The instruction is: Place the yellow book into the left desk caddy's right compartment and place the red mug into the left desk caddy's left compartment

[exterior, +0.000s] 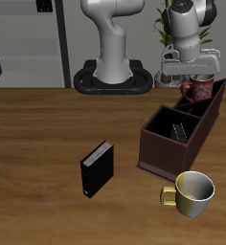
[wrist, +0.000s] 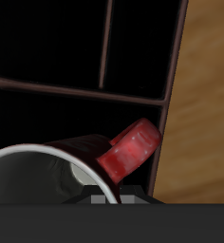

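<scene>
Exterior view: the gripper was shown above the far, taller end of the left desk caddy, with the red mug seen directly beneath the fingers and partly below the caddy's rim. The fingers were closed narrowly about the mug, which was carried between them. Inside the caddy, in the large right compartment on the nearer side of the fingers, the yellow book was seen lying at a tilt. A black book was shown standing upright on the table, well apart from the fingers and toward the table's front edge. A yellow-gold mug was shown just beside the caddy's lower end, also nearer the front edge than the fingers.

Wrist view: the red mug was seen close under the gripper, its pale rim and grey inside turned toward the camera and its red handle pointing away from the fingers toward the caddy's side wall. The dark dividers of the caddy were seen beyond the mug. The fingertips themselves were seen at the bottom of this view.
</scene>
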Tool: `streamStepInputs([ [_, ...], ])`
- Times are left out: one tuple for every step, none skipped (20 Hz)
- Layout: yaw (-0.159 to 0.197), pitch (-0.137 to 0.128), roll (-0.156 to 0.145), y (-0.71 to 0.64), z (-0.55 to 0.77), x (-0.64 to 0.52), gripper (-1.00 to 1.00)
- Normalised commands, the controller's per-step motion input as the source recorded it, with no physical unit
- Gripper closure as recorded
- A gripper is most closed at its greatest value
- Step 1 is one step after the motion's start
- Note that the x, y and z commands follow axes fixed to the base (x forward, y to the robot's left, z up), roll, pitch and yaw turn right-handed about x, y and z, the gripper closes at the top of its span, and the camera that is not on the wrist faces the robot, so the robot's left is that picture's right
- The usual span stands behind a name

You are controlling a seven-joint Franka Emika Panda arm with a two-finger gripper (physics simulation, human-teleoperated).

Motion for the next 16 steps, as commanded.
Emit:
streamStepInputs([
  [-0.03, 0.042, -0.02, -0.03, -0.06, 0.13, 1.0],
  [0.01, -0.003, -0.011, -0.01, 0.0, 0.08, 1.0],
  [-0.017, 0.012, -0.016, 0.05, -0.03, 0.08, 1.0],
  [0.024, -0.002, 0.02, 0.18, -0.09, -0.03, 1.0],
  [0.059, 0.007, 0.016, 0.14, -0.15, -0.03, 1.0],
  [0.059, 0.027, 0.038, 0.21, -0.19, 0.13, 1.0],
  [-0.007, 0.034, -0.012, 0.08, -0.12, 0.01, 1.0],
  [0.018, 0.024, 0.008, 0.07, -0.06, 0.16, 1.0],
  [0.023, 0.036, 0.035, 0.19, -0.11, 0.06, 1.0],
  [-0.012, 0.031, -0.001, 0.11, -0.13, -0.02, 1.0],
  [0.038, 0.006, 0.033, 0.24, -0.18, -0.12, 1.0],
  [0.026, 0.037, 0.023, 0.13, -0.23, 0.0, 1.0],
  [0.038, 0.05, 0.039, 0.2, -0.25, -0.04, 1.0],
  [0.031, 0.047, 0.01, 0.07, -0.24, 0.1, 1.0],
  [-0.011, 0.054, 0.021, 0.01, -0.19, 0.06, 1.0],
  [0.023, -0.019, -0.015, -0.03, -0.04, 0.04, 1.0],
])
